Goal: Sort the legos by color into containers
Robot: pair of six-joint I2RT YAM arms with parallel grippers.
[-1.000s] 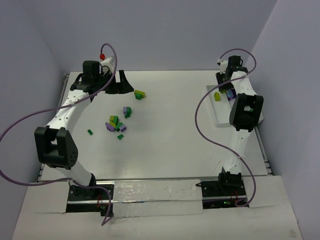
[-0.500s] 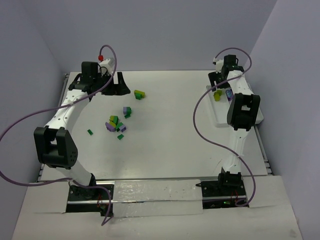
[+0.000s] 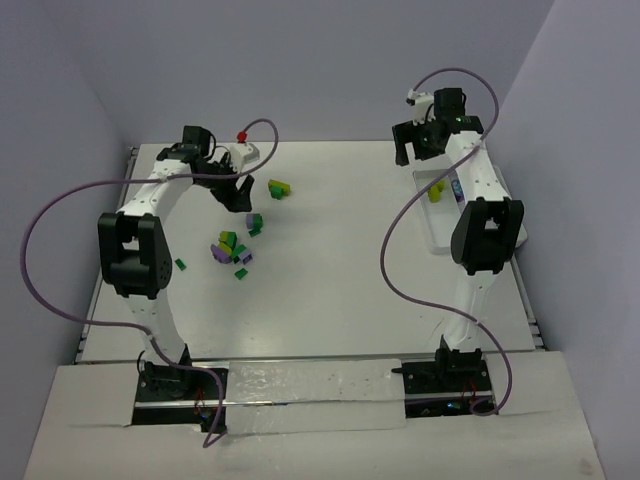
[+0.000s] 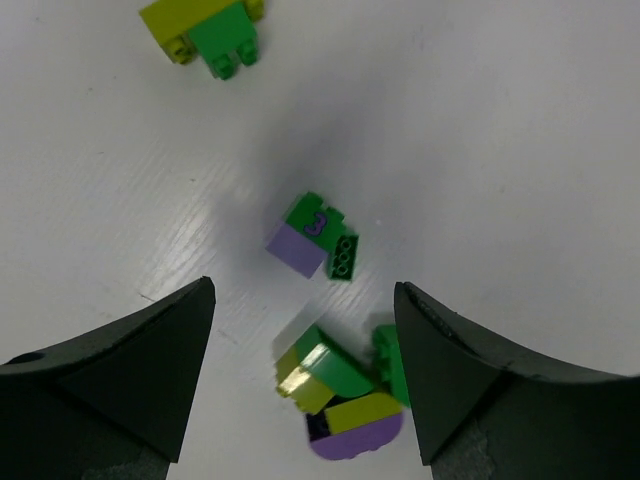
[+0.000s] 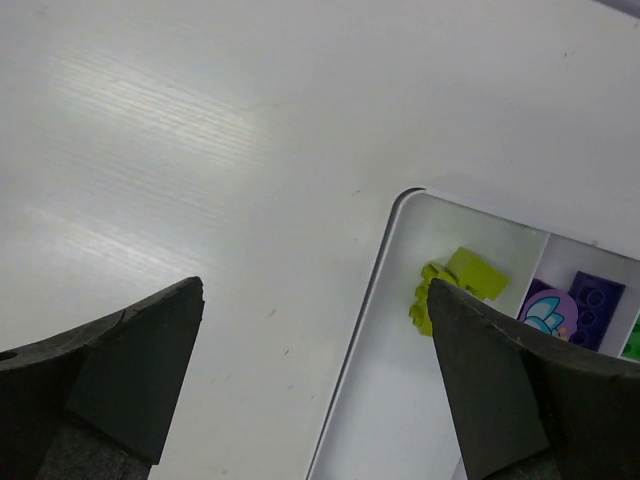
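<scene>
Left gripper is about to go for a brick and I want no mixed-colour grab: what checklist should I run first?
1. Left gripper open and empty: ok.
2. Target is a single colour: not ok; the small dark green plastic brick touches a lavender brick.
3. Those two snapped together or merely touching: cannot tell.
4. Right gripper open and empty: ok.
5. Shallow white plastic tray sorted by colour: ok; a yellow-green brick lies in one compartment, purple pieces in the next.
6. Both grippers far apart in the top view: ok.
</scene>
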